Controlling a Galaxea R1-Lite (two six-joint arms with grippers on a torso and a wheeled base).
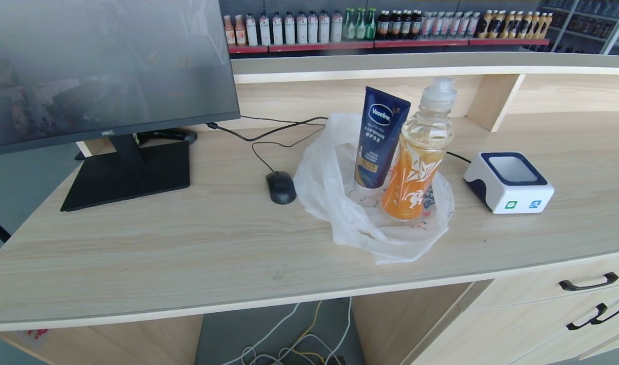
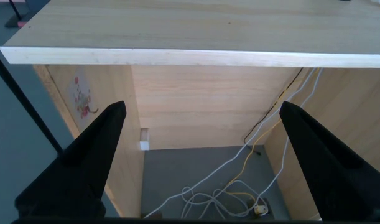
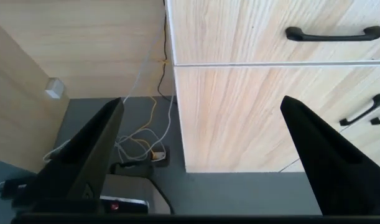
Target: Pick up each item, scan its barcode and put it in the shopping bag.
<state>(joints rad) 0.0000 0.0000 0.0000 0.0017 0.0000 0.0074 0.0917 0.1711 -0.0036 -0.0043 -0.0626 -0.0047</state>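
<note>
Already bagged

Upright in the white shopping bag [image 1: 329, 203], a dark blue tube [image 1: 377, 142] with an oval logo stands at 10 o'clock of the orange-labelled bottle [image 1: 415, 167]; the scanner [image 1: 507, 182] sits at 3 o'clock. Both the left fingers [image 2: 84, 162] and right fingers [image 3: 84, 155] gape, empty.

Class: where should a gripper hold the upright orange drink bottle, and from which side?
Grip the orange drink bottle at its labelled body, probably from the scanner side: it stands upright, and the blue tube crowds its other side.
</note>
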